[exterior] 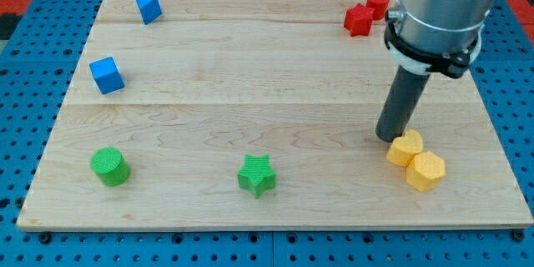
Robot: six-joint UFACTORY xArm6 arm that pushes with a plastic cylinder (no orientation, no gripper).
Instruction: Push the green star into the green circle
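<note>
The green star [257, 174] lies near the bottom middle of the wooden board [250, 92]. The green circle [109, 167], a short cylinder, stands at the bottom left, well apart from the star. My tip [389, 138] is on the board at the right, far to the right of the star and slightly above it in the view. It stands just at the upper left of a yellow block [406, 147].
A yellow hexagon [425, 171] touches the first yellow block at its lower right. A red star [359, 20] and a red cylinder [378, 4] sit at the top right. A blue cube [107, 75] and a blue pointed block [148, 7] sit at the left.
</note>
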